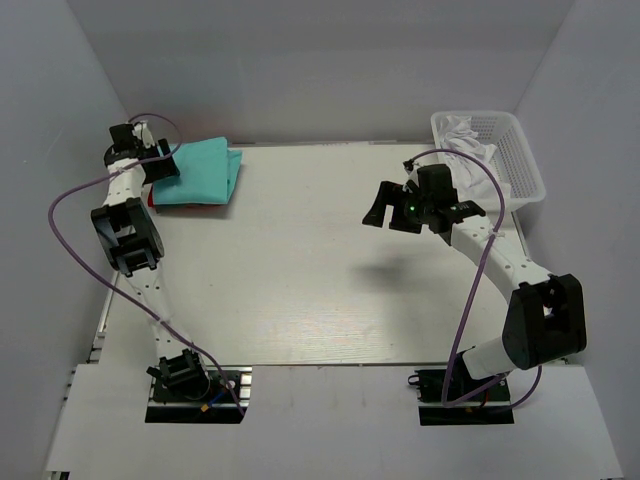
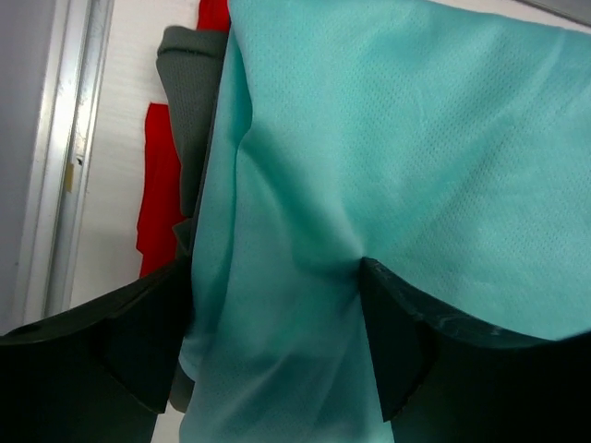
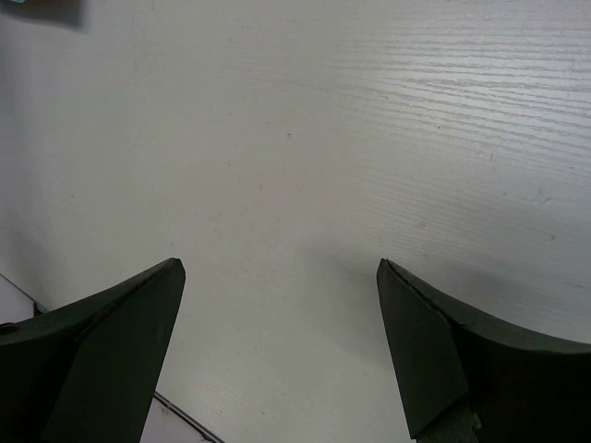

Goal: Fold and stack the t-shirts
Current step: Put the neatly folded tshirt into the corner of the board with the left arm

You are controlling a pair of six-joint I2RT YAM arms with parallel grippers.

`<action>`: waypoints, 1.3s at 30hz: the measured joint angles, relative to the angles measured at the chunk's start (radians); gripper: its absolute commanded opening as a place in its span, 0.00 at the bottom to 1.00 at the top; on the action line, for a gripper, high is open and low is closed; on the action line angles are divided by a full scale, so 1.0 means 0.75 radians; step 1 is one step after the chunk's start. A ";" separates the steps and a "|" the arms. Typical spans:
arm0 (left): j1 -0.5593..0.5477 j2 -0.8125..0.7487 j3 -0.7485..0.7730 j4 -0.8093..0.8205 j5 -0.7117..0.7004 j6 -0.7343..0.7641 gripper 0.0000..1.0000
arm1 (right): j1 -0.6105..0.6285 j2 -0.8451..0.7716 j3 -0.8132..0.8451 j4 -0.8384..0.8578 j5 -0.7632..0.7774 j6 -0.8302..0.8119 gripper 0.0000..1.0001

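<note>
t-shirts (image 1: 205,172) three, basket (image 1: 530,160) one

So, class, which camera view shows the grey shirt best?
Left wrist: the grey shirt peeks out between the teal shirt and red shirt. From the top it is too hidden to make out; the right wrist shows only table.

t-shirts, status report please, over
Both open: left gripper astride mint-teal shirt, stacked on grey shirt and red shirt; right gripper above table. Far right, white basket, clear of both.

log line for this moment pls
left pincer: open, straddling mint-teal shirt | stack: mint-teal on grey shirt, red shirt | right pincer: open, empty, above table
</note>
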 measured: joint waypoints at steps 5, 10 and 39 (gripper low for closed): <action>-0.001 0.027 0.008 -0.028 0.004 -0.006 0.58 | 0.000 -0.001 0.001 0.000 0.001 0.002 0.90; -0.002 0.025 0.011 -0.032 0.005 -0.013 0.39 | 0.000 -0.001 0.001 0.001 0.005 0.002 0.90; -0.002 -0.120 -0.035 0.058 -0.035 0.019 0.00 | -0.001 -0.006 0.000 0.013 0.006 0.009 0.90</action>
